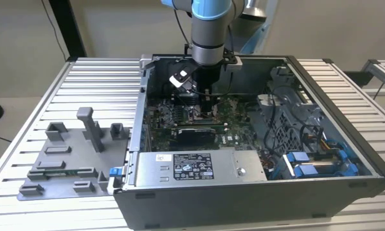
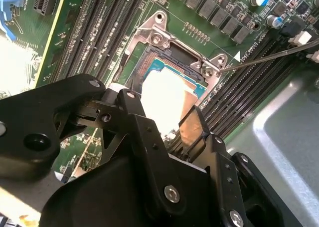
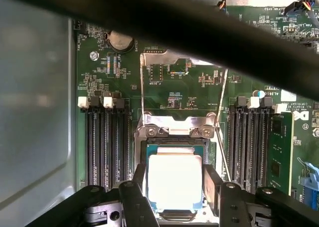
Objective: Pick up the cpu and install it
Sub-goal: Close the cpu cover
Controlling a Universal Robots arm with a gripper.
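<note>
The cpu (image 3: 174, 183) (image 2: 164, 98), a small square chip with a bright metal top, lies low in the motherboard socket (image 3: 175, 131) (image 2: 164, 40). My gripper (image 3: 174, 187) (image 2: 160, 118) (image 1: 205, 107) reaches down into the open computer case (image 1: 346, 144) and is shut on the cpu, one finger against each of two opposite edges. One finger pad (image 3: 211, 184) (image 2: 191, 128) presses the chip's side. The socket's metal load plate (image 3: 182, 55) stands raised behind it, and its thin lever (image 2: 269, 57) is swung out. The chip's near edge shows between the fingers.
Memory slots (image 3: 104, 142) (image 3: 246, 142) flank the socket on both sides. A grey power supply (image 1: 199, 166) lies in front of the board, and blue drive carriers (image 1: 308, 166) with cables at the exterior view's right. Grey fixture blocks (image 1: 70, 154) stand on the slatted table outside the case.
</note>
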